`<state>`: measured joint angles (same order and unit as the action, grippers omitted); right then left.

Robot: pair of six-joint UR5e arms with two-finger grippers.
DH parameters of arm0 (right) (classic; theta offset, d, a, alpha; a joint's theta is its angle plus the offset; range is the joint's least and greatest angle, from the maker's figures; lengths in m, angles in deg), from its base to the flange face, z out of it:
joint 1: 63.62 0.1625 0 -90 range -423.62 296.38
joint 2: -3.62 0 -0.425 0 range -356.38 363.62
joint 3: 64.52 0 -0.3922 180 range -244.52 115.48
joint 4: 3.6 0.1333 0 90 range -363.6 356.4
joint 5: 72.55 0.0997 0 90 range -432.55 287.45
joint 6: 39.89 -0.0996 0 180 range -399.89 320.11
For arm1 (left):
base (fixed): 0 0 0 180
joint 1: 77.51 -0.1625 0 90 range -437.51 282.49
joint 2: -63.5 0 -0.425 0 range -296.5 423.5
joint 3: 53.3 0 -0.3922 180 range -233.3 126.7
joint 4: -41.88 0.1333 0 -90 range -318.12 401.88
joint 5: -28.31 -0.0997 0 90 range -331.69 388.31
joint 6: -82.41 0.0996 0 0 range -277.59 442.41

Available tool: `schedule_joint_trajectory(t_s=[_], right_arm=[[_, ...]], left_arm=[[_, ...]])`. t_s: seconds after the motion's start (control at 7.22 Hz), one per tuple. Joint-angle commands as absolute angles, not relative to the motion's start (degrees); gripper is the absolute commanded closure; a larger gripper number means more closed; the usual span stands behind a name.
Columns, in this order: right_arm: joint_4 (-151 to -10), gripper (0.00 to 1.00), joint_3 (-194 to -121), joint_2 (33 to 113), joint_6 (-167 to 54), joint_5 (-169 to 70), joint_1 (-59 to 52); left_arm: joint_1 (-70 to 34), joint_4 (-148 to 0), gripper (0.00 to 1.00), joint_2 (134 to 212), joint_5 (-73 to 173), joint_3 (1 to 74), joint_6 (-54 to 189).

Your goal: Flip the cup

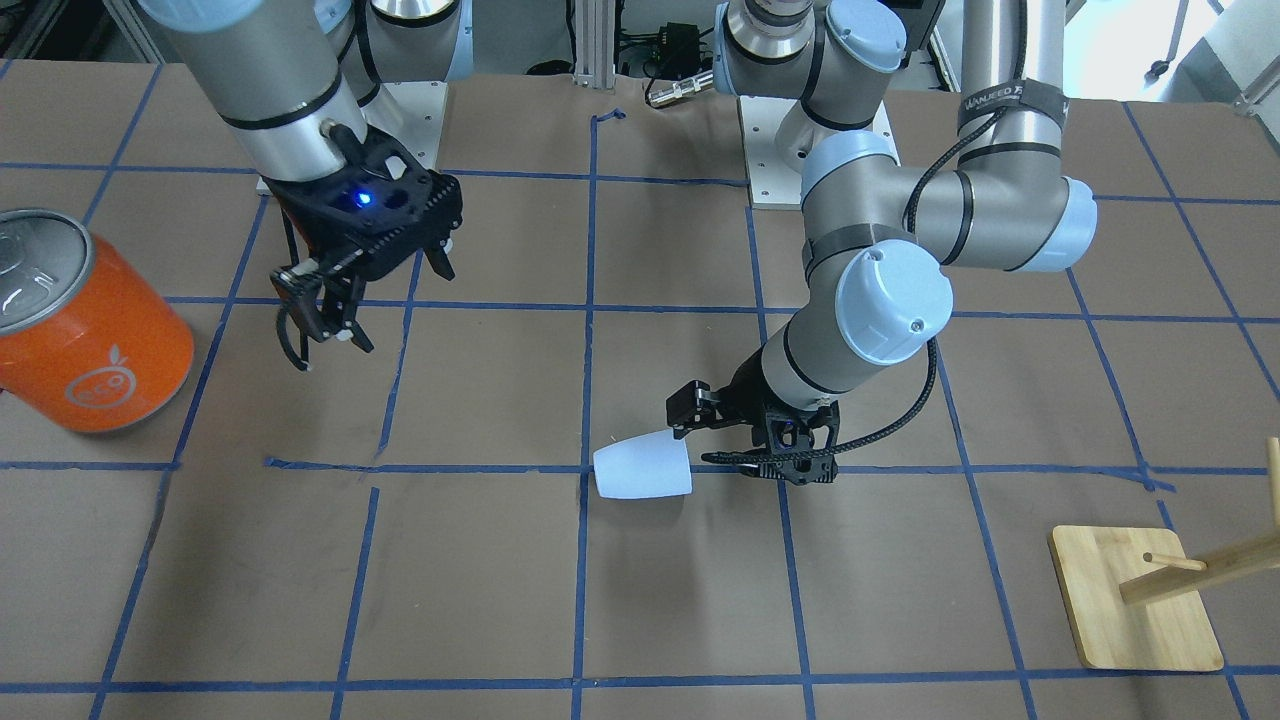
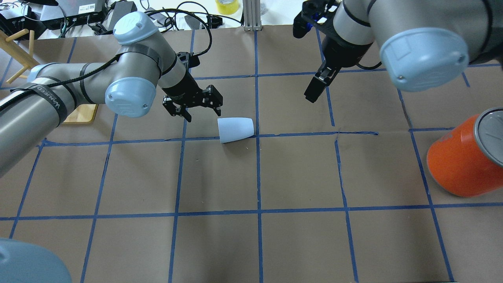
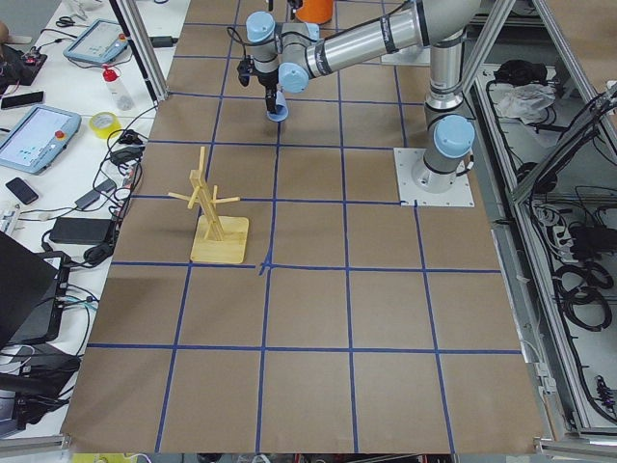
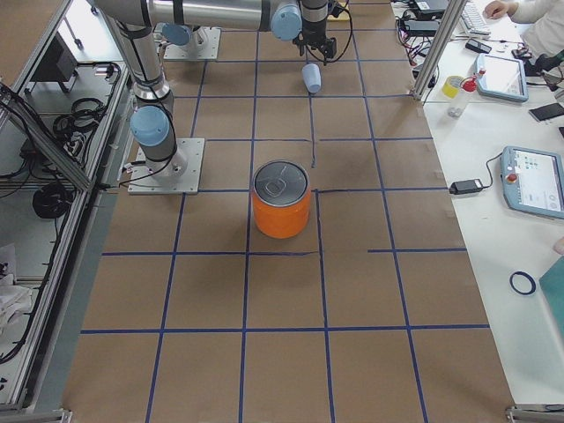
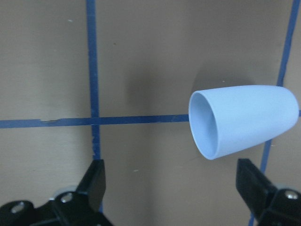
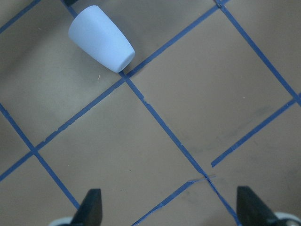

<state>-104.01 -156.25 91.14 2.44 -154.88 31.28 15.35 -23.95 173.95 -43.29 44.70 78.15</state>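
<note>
Here's the cup (image 2: 235, 129), lying on its side on the brown table (image 2: 298, 243), right across a blue tape line. It's a small, pale blue-white cup, and its wide open mouth points toward the left gripper (image 2: 202, 112) while the narrow bottom points away.

The left gripper is well above the table, off the cup's mouth end, with its jaws spread wide and nothing in them. The left wrist view shows it best. Both black fingers (image 5: 96, 176) sit at the bottom corners of that picture, and the cup lies beyond the tips, off toward one side. There is bare table between the cup and either finger, so nothing is touching there. In the front-facing view one finger looks very close to the rim, but I can't tell from that angle whether it makes contact.

The right gripper (image 6: 170, 207) hangs above the table well apart from the cup, on the side of the cup's narrow end. It is spread wide too, and empty.

The orange can (image 2: 459, 165) stands upright farther out from the cup on that same side. The wooden stand (image 1: 1135, 600) is well apart from the cup on the opposite side.
</note>
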Motion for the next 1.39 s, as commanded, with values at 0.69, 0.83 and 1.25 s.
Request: schedule_joint_trajectory(t_s=[0.69,0.83,1.25], right_arm=[[-88.1,0.0,-146.1,93.7,-39.7,-164.6,29.5],[-81.4,0.0,-145.7,94.0,-39.8,-164.7,29.5],[-81.4,0.0,-146.3,93.8,-39.8,-162.9,29.6]], left_arm=[[9.7,-11.3,0.03,181.9,-16.0,52.3,81.2],[9.7,-10.9,0.17,182.8,-16.0,52.5,82.3],[9.7,-10.9,0.94,183.0,-14.9,52.2,81.2]])
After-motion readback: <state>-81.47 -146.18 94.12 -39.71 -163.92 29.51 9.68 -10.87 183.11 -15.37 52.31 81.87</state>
